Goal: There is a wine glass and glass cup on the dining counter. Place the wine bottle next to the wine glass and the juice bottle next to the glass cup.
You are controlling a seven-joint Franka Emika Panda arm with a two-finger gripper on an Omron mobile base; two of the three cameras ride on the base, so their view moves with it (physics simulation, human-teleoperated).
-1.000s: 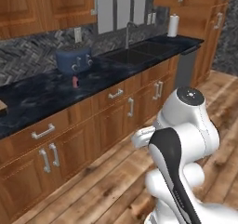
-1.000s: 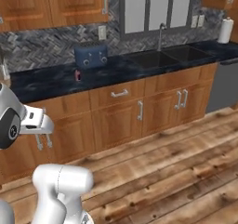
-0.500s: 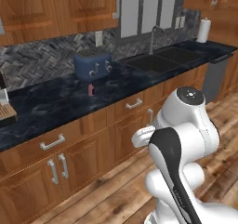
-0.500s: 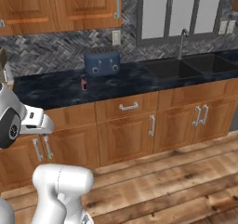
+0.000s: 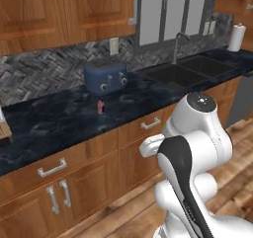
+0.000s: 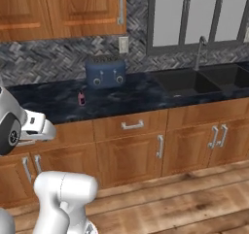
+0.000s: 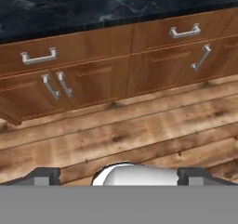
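My claw (image 7: 118, 174) hangs wide apart, nothing between its two dark tips, pointed down at the wooden plank floor (image 7: 139, 135). Beyond that run the brown wooden drawers (image 7: 74, 56) under the dark marbled wall counter (image 5: 59, 121). On that counter stands the small red-pink juice bottle (image 5: 101, 106), just in front of the blue toaster (image 5: 105, 75). Farther right along the counter sits the dark sink (image 5: 190, 70).

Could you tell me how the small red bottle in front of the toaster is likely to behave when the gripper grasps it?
The juice bottle looks small and short, so probably light. It stands upright on a narrow base, so a sideways nudge might tip it. The dark counter looks smooth, so it may slide.
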